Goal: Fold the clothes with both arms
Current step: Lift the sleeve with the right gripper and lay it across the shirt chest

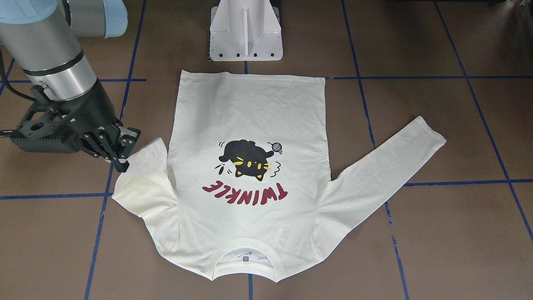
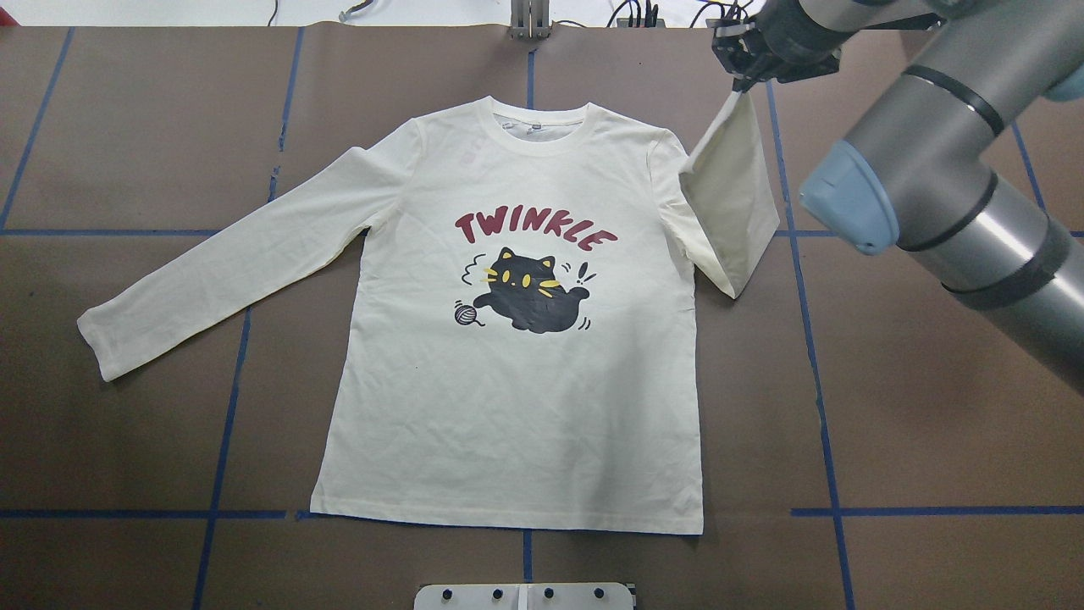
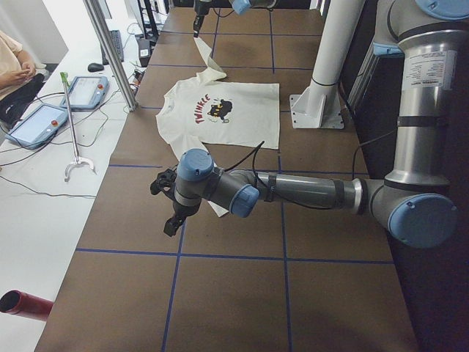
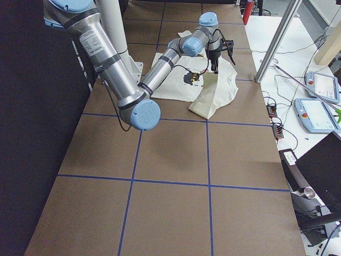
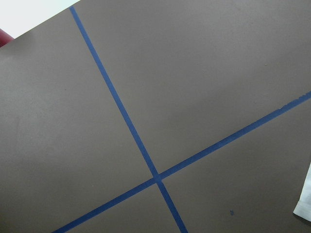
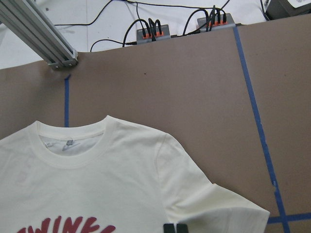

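Observation:
The cream shirt [image 2: 508, 407] lies flat, print up, with the black cat and the red "TWINKLE" showing; it also shows in the front view [image 1: 250, 116]. My right gripper [image 2: 745, 76] is shut on the cuff of one sleeve [image 2: 732, 178] and holds it up off the table, with the sleeve folded toward the shoulder. The front view shows the same gripper [image 1: 120, 163] pinching that sleeve [image 1: 143, 179]. The other sleeve [image 2: 229, 263] lies spread flat. My left gripper [image 3: 170, 224] hovers over the table away from the shirt. I cannot tell whether it is open or shut.
The white pedestal base [image 1: 245, 33] stands at the shirt's hem side. Blue tape lines [image 5: 146, 160] grid the brown table. An aluminium post [image 6: 39, 36] and cable plugs [image 6: 150, 31] line the far edge. Teach pendants [image 3: 44, 121] lie on a side table.

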